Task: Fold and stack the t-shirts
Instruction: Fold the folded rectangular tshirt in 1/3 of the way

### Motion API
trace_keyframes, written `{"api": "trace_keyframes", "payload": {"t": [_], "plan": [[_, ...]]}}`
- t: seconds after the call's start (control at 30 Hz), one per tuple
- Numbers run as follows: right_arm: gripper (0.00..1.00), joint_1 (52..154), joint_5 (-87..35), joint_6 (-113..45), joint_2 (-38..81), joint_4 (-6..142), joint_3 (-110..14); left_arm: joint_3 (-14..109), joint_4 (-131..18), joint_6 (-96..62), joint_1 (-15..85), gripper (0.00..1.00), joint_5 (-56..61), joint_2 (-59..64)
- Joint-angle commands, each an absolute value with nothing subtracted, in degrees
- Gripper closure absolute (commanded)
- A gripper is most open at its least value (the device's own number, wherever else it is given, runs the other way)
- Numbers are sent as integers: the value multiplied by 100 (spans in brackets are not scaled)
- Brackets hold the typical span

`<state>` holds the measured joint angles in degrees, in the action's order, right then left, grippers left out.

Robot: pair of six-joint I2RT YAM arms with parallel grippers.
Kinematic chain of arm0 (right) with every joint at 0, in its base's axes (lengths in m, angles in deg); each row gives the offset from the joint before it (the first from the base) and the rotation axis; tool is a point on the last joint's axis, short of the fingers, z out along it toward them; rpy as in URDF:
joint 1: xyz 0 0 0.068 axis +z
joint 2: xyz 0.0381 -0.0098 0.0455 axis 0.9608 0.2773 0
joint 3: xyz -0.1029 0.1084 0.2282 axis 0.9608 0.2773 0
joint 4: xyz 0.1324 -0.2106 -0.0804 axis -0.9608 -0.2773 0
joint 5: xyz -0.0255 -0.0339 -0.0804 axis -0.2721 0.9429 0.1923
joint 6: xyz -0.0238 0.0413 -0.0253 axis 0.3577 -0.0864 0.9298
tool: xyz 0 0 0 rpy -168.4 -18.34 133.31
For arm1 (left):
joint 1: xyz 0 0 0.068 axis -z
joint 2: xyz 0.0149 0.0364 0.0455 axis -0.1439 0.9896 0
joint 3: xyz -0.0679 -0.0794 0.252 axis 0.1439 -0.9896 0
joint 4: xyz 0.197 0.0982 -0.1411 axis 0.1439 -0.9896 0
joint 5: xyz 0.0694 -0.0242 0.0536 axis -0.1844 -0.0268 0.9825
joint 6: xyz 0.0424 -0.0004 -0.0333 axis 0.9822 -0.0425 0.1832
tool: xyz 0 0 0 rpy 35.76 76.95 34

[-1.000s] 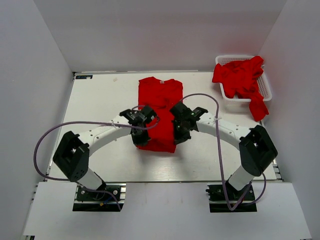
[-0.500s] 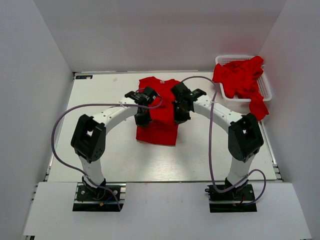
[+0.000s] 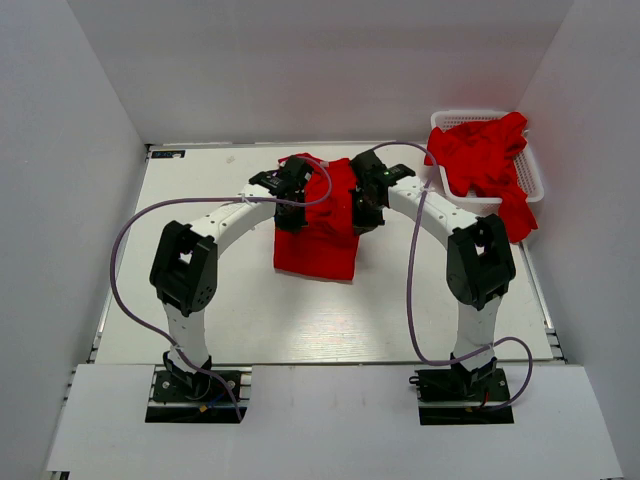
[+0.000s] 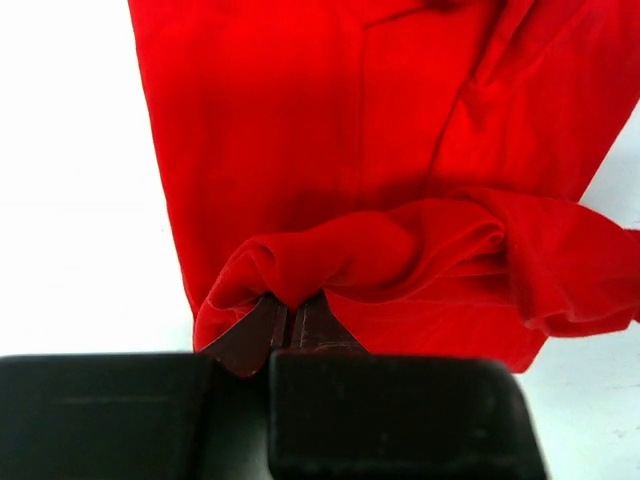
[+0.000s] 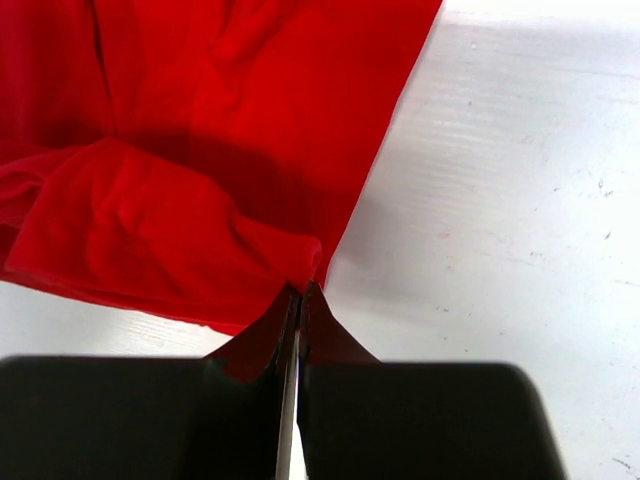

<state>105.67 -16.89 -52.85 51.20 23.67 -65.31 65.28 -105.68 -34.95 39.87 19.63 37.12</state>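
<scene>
You have both arm bases at the near edge of the counter (image 3: 200, 300), and the two arms arch inward to meet over one red t-shirt (image 3: 318, 252). That t-shirt lies lengthwise at the middle of the counter. Its near edge is straight and flat on the surface, and its far end is partly hidden under the wrists. The left end effector (image 3: 291, 207) sits over the shirt's left side. In its wrist view, the left end effector (image 4: 289, 312) has its fingers pressed together on a bunched fold of the t-shirt (image 4: 300, 150), with no gap visible between them. The pinched roll of cloth lies across a flat layer of the same garment. The right end effector (image 3: 364, 208) sits over the shirt's right side, level with the left one. In its wrist view, the right end effector (image 5: 300, 296) is likewise clamped on the cloth, gripping a crumpled edge of the t-shirt (image 5: 200, 110) beside the garment's straight right border, with bare counter just to the right of it. You cannot tell from any view how many layers are in either grip. A purple cable loops from each arm. At the far right corner stands a white basket (image 3: 470, 114), well apart from the end effectors. It holds a heap of further red t-shirts (image 3: 478, 150), one of which hangs over the basket's near right rim.
</scene>
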Motion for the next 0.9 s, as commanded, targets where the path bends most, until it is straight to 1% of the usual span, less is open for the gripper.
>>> {"api": "trace_keyframes", "payload": {"t": [0.0, 0.33, 0.5, 0.53, 0.57, 0.6, 0.63, 0.67, 0.7, 0.73, 0.77, 0.8, 0.87], "plan": [[100, 10440, -1680, -5091, 5259, 2250, -6842, 6643, -10431, -3200, 3877, 100, 2366, 3596], [100, 10343, -1601, -5038, 5857, 2250, -7352, 6880, -10599, -3165, 3825, 100, 2507, 4175], [100, 10326, -1618, -5021, 6094, 2241, -7580, 6985, -10599, -3244, 3772, 100, 2621, 4237], [96, 10317, -1627, -5020, 6103, 2276, -7624, 6986, -10546, -3244, 3772, 100, 2569, 4237], [88, 10317, -1610, -4994, 6103, 2268, -7659, 7081, -10546, -3244, 3720, 72, 2568, 4237], [73, 10317, -1627, -4933, 6068, 2285, -7747, 7248, -10598, -3174, 3719, 59, 2568, 4237], [61, 10317, -1653, -4898, 6042, 2337, -7817, 7336, -10660, -3174, 3719, 41, 2664, 4289], [53, 10326, -1662, -4819, 5989, 2355, -7861, 7424, -10799, -3174, 3719, 25, 2735, 4290], [48, 10334, -1706, -4714, 5928, 2373, -7914, 7608, -10896, -3174, 3719, 18, 2857, 4290], [39, 10326, -1750, -4565, 5832, 2373, -7932, 7679, -10984, -3226, 3658, 12, 2858, 4203], [35, 10334, -1742, -4529, 5778, 2382, -7932, 7680, -11055, -3226, 3658, 0, 2928, 4141], [31, 10326, -1750, -4502, 5639, 2382, -7897, 7680, -11134, -3226, 3658, 0, 2929, 4054], [19, 10352, -1732, -4423, 5313, 2347, -7669, 7418, -11135, -3288, 3605, 0, 2999, 3676]]}}
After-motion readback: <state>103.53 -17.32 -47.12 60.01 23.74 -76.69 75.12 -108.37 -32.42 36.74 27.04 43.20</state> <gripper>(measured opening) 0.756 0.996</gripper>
